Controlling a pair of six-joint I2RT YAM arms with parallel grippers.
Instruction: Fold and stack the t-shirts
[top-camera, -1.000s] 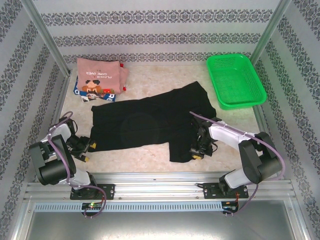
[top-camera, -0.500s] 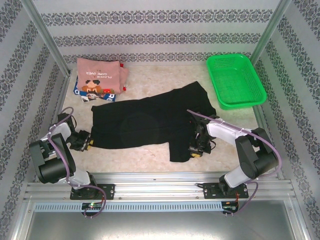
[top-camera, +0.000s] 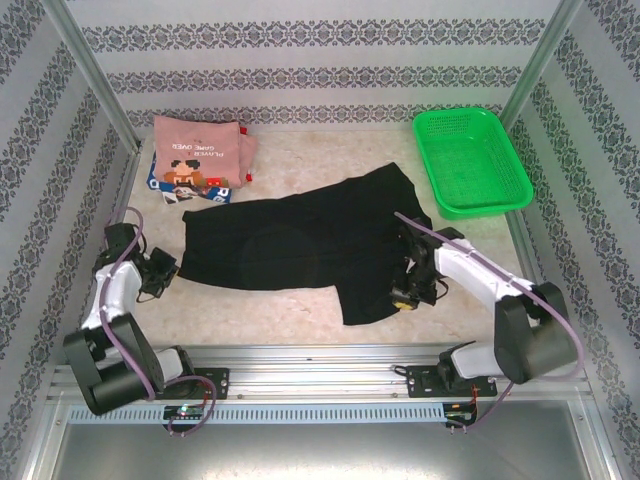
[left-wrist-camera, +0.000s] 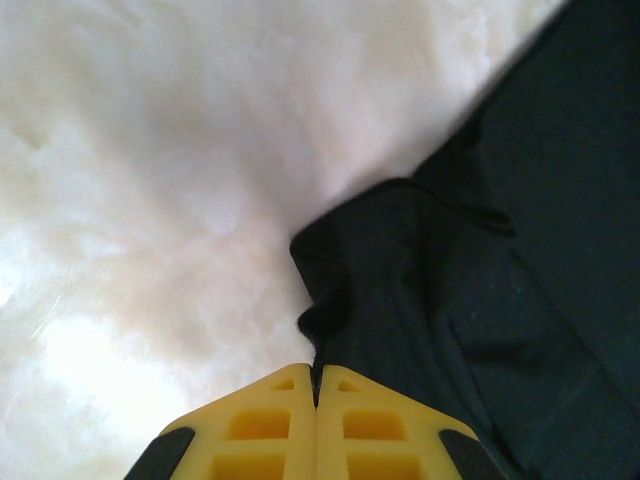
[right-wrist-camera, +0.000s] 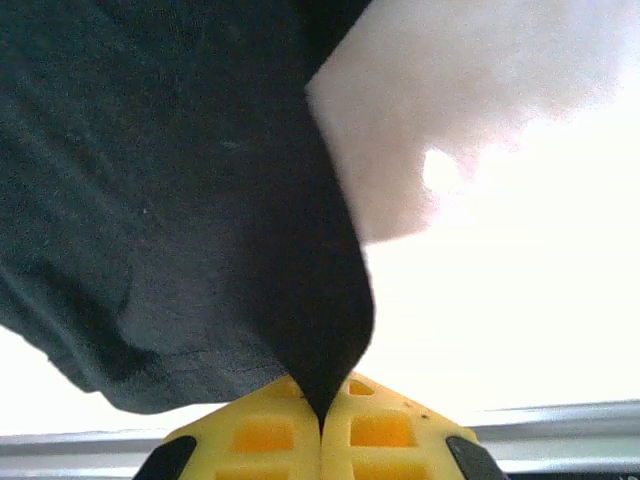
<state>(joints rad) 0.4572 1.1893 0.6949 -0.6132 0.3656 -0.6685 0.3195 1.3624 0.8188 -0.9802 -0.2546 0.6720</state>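
Observation:
A large black t-shirt (top-camera: 300, 245) lies spread across the middle of the table. My left gripper (top-camera: 165, 268) is shut on its left edge; in the left wrist view the yellow fingers (left-wrist-camera: 270, 430) pinch a dark fold of the black t-shirt (left-wrist-camera: 480, 320). My right gripper (top-camera: 400, 297) is shut on the shirt's lower right part, and the black t-shirt (right-wrist-camera: 180, 220) hangs from its closed fingers (right-wrist-camera: 375, 430) just above the table. A folded dusty-pink t-shirt (top-camera: 203, 150) with a pixel figure lies at the back left on a blue-and-white one (top-camera: 160, 183).
A green mesh basket (top-camera: 470, 160) stands at the back right. Bare marble table (top-camera: 280, 315) runs along the front, ending at the metal rail (top-camera: 320, 360). Patterned walls close in the sides and back.
My left gripper has moved up and toward the back and closed on the shirt's left edge. My right gripper has lifted slightly with its corner of the shirt.

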